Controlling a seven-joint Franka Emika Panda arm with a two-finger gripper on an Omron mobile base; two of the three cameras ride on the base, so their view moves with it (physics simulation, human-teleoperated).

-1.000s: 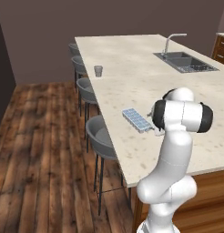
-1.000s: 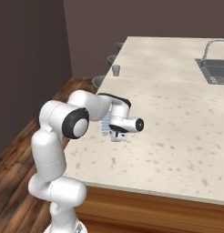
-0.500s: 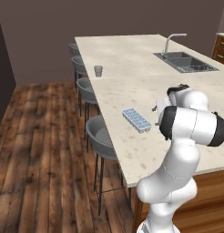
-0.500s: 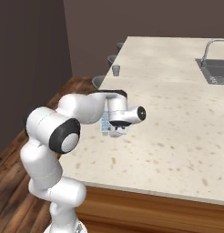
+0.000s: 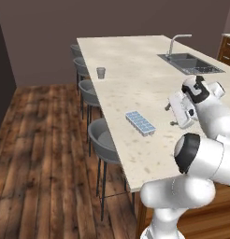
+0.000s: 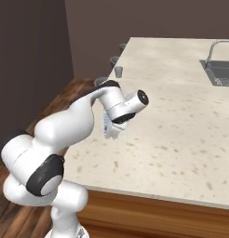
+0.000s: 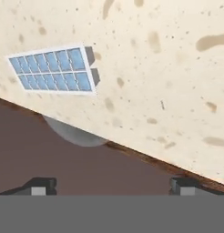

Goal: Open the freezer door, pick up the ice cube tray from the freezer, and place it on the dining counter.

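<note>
Lying flat on the beige speckled stone dining counter (image 5: 135, 79) near its stool-side edge, the small white ice cube tray with pale blue cells (image 5: 140, 123) runs ten-to-four; the two-finger gripper (image 7: 113, 185) hovers above, jaws spread, empty.

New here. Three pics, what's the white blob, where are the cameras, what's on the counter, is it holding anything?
The white shape is a robot arm on a wheeled base. Two pictures come from cameras on that base, looking forward over the arm from its left and its right. The third comes from a camera on the hand, looking along its two dark fingertips, which stand wide apart with nothing between them.

The long speckled surface is the dining counter. Lying flat on it near the stool-side edge is the ice cube tray, white with blue cells; the hand camera sees it from above. Farther along stand a small grey cup and a sink with a faucet. Grey stools line one side. The arm holds nothing.
</note>
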